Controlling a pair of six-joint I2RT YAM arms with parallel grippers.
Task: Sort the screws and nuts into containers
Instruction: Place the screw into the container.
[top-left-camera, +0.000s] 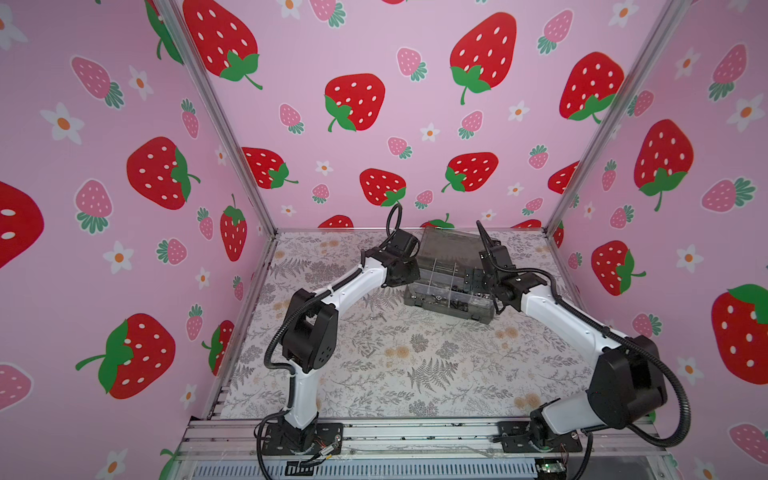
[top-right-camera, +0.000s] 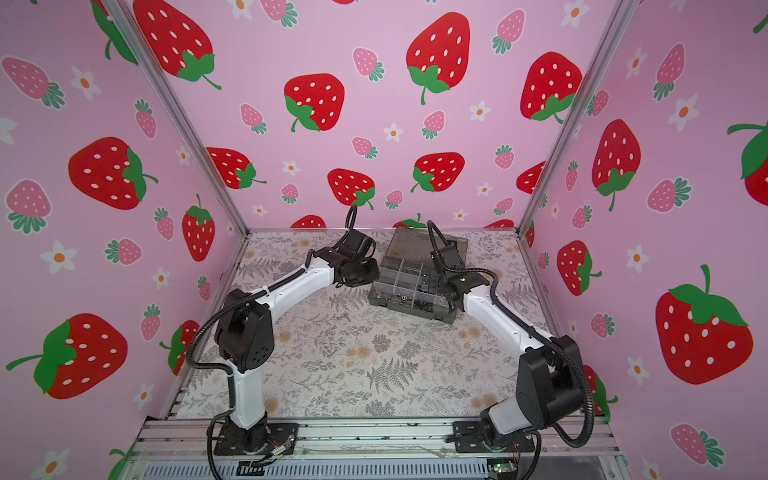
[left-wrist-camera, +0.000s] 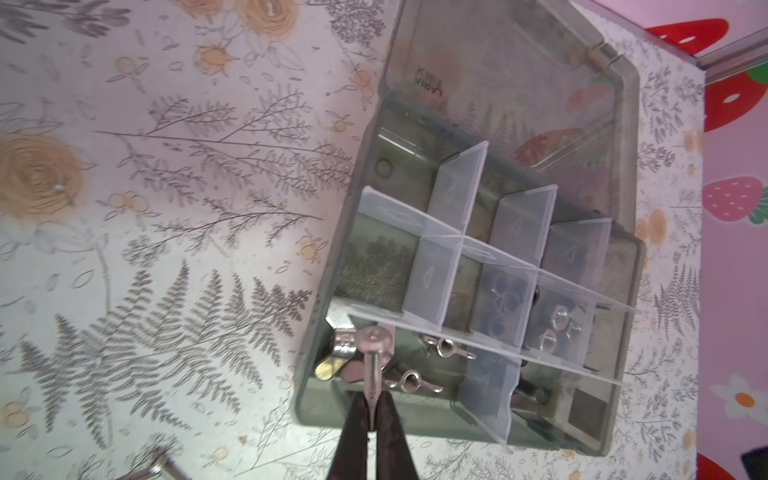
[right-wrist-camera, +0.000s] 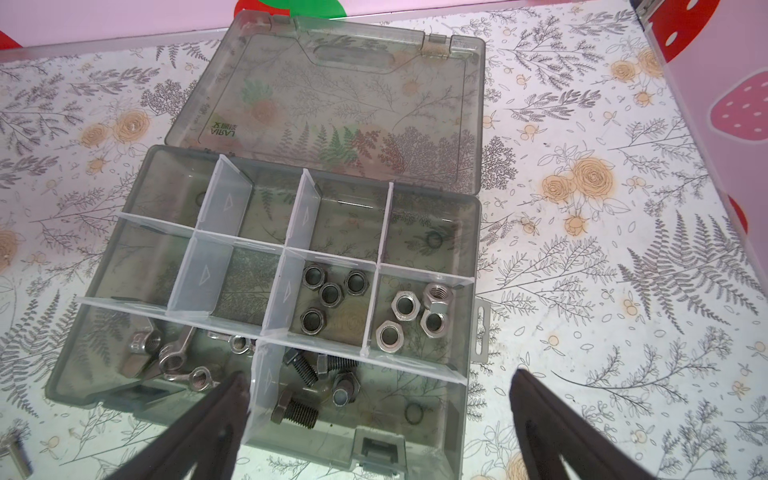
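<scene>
**Subject:** the organiser box (right-wrist-camera: 469, 208), lid thrown back flat, standing at the rear of the table (top-left-camera: 415, 374). All positions below are taken from this box.

**Left gripper** (left-wrist-camera: 371, 409): the jaws are pinched narrow on the threaded shank of one silver screw (left-wrist-camera: 372, 361). The screw's long axis continues the line of the fingers, head leading. It sits over the latch-side row of the box, above the corner compartment holding the wing nuts (right-wrist-camera: 174, 359). Its head is about level with the divider that closes that row. Straight ahead along the shank lies a bare middle-row compartment. In my judgement the coming release turns on carrying the head past that divider, since a drop here would land the screw among wing nuts.

**Right gripper** (right-wrist-camera: 379, 376): the jaws are spread wide and hold nothing. It hovers over the other latch-side end of the box, above the black bolts (right-wrist-camera: 300, 370). The left arm is the one placed to act.

**Count inside the box:**
- ten compartments
- four wing nuts
- four black bolts
- four black hex nuts (right-wrist-camera: 331, 293)
- four silver hex nuts (right-wrist-camera: 405, 307)
- no hardware I can make out in the four hinge-side compartments

**Count outside the box:** two loose screws (top-left-camera: 380, 318) lie on the table, out beyond the latch side.
</scene>
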